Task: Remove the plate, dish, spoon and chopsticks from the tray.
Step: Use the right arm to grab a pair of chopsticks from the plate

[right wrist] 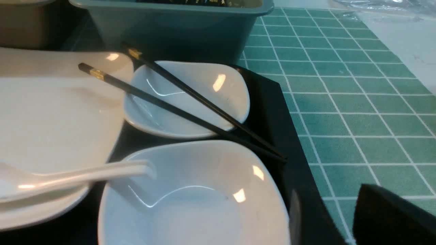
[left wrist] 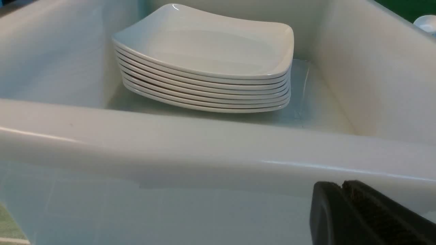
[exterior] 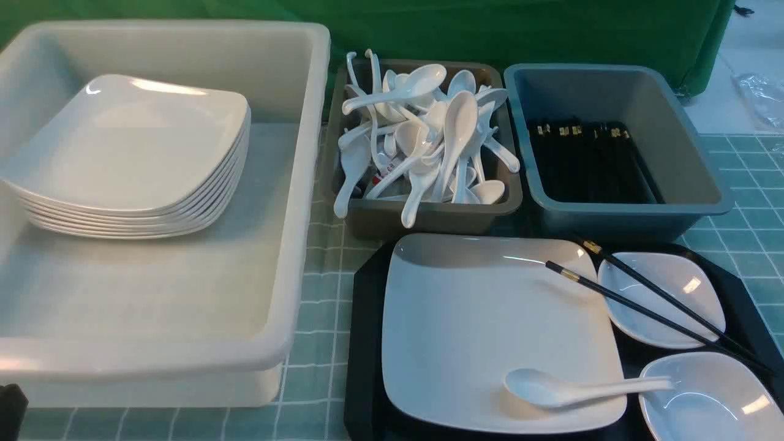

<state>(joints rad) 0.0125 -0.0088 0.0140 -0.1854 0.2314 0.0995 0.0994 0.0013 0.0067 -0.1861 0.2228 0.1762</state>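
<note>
Plate (exterior: 490, 318) rests on the tray (exterior: 364, 367), spoon (exterior: 576, 387) across its near corner, chopsticks (exterior: 643, 308) bridging the far dish (exterior: 680, 278); your left gripper (left wrist: 340, 185) is pressed closed, empty, beside the white tub (left wrist: 204, 143); your right gripper (right wrist: 332, 204) stands partly open.

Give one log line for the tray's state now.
cleared: nothing | tray: holds plate, near dish, far dish | spoon: bowl on plate, handle tip over near dish | chopsticks: across far dish
</note>
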